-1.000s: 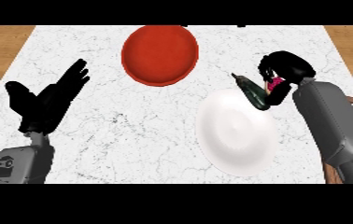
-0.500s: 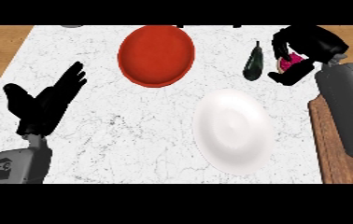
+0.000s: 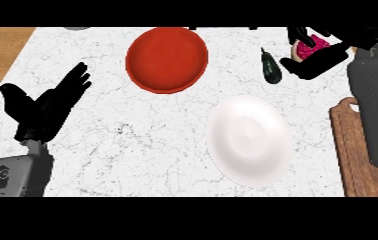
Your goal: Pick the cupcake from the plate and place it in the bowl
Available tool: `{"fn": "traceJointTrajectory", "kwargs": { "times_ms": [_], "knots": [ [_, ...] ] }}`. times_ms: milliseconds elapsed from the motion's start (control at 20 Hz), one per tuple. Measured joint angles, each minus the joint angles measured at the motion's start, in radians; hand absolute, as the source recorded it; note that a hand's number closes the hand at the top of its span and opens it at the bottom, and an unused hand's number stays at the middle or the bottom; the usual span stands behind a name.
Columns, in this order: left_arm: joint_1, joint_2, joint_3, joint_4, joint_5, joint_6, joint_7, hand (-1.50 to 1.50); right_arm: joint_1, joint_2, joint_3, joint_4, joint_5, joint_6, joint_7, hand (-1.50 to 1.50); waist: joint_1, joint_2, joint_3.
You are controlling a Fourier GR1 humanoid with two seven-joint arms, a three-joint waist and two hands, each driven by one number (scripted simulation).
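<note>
On the marble counter (image 3: 133, 149), the white plate (image 3: 247, 139) at lower right sits bare as our right hand (image 3: 325, 59), fingers curled round the pink cupcake (image 3: 310, 47), holds it at upper right; next we must carry it left over the red bowl (image 3: 167, 59). Our left hand (image 3: 48, 104) rests at left, fingers spread.

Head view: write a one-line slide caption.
Right hand holds the cupcake beyond the white plate, right of the red bowl.
</note>
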Motion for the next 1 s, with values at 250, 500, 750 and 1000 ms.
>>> {"fn": "traceJointTrajectory", "kwargs": {
  "times_ms": [250, 500, 750, 1000],
  "knots": [
    [-0.017, -0.001, 0.001, 0.011, 0.001, -0.002, 0.001, 0.0, -0.085, 0.125, -0.05, -0.048, -0.086, 0.089, 0.162, 1.5, 0.005, 0.001, 0.0],
    [-0.006, -0.018, -0.014, 0.002, -0.013, 0.004, -0.004, 0.0, -0.171, 0.234, -0.055, -0.024, -0.105, 0.067, 0.284, 1.5, 0.014, 0.004, 0.0],
    [-0.008, -0.016, -0.013, 0.001, -0.016, -0.001, -0.009, 0.0, -0.271, 0.303, -0.049, 0.074, -0.089, -0.024, 0.331, 1.5, 0.02, 0.006, 0.0],
    [-0.025, -0.011, -0.005, 0.017, -0.01, -0.01, -0.011, 0.0, -0.351, 0.364, -0.023, 0.219, -0.055, -0.165, 0.334, 1.5, 0.025, 0.009, 0.0]
  ]
}}
